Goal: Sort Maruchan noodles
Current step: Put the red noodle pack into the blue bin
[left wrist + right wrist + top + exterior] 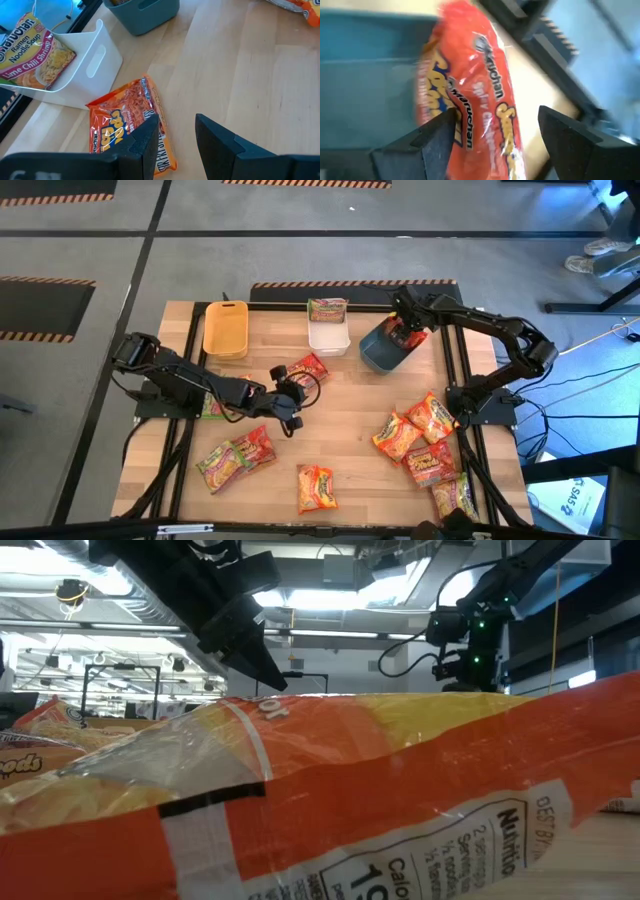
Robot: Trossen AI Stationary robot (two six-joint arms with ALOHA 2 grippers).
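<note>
Right gripper (408, 332) hangs over the dark grey bin (378, 350), its jaws spread wide with a red noodle packet (470, 95) between them; whether they grip it cannot be told. Left gripper (291, 402), jaws parted and empty, hovers beside another red packet (307, 369) lying near the white bin (328, 338).

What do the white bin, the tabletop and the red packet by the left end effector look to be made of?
White bin: apparently smooth matte plastic, with rounded moulded corners and a cut-out handle. Tabletop: light wood, plank seams and grain showing. Red packet: thin glossy plastic film, crinkled and glinting.
</note>
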